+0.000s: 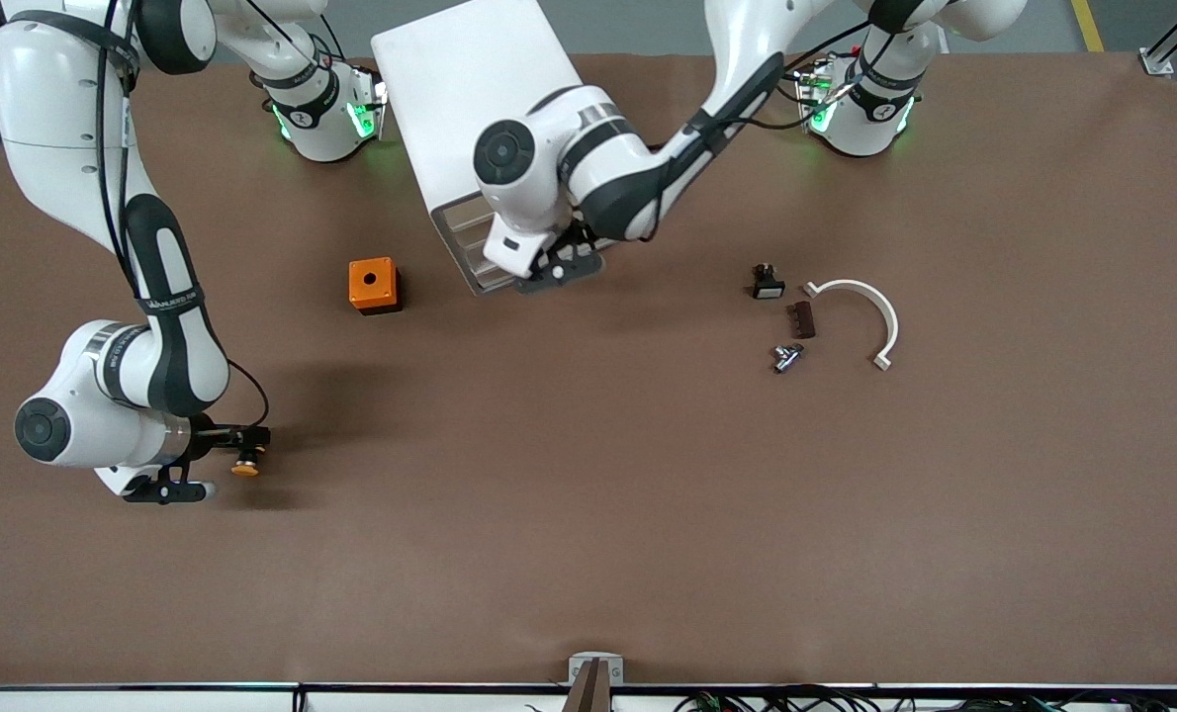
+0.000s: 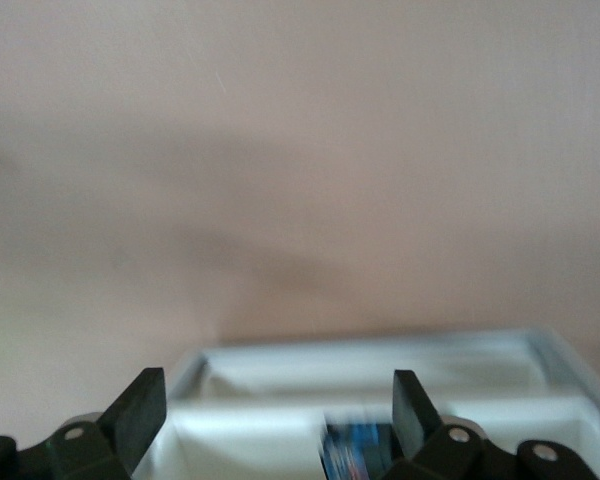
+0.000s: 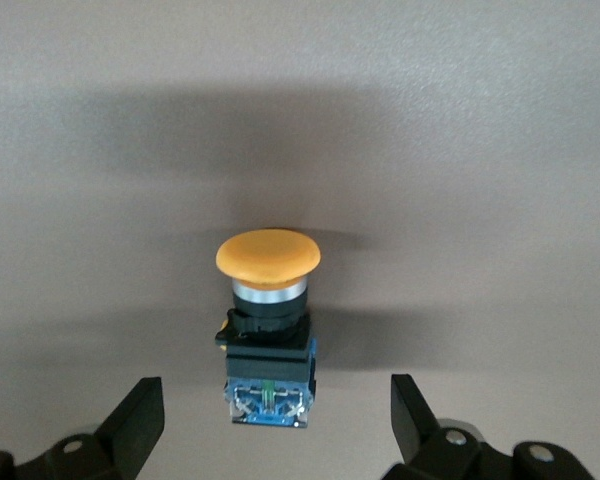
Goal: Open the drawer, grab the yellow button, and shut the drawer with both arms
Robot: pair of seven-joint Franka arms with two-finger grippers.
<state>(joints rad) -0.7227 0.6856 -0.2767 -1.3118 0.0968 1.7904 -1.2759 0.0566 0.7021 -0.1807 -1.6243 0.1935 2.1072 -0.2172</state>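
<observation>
The button (image 1: 245,466), with an orange cap, black body and blue rear end, lies on the brown table toward the right arm's end. My right gripper (image 1: 237,461) is open, one finger on each side of the button's rear end and not touching it. In the right wrist view the button (image 3: 268,325) lies just ahead of the open right gripper (image 3: 277,395). My left gripper (image 1: 559,272) is at the front of the white cabinet (image 1: 470,89). In the left wrist view it (image 2: 278,390) is open over the drawer (image 2: 380,375), whose inside shows, with a blurred blue thing (image 2: 360,450) in it.
An orange cube (image 1: 374,285) stands beside the cabinet toward the right arm's end. Toward the left arm's end lie a black switch (image 1: 768,284), a brown piece (image 1: 803,319), a small metal part (image 1: 786,357) and a white curved piece (image 1: 870,316).
</observation>
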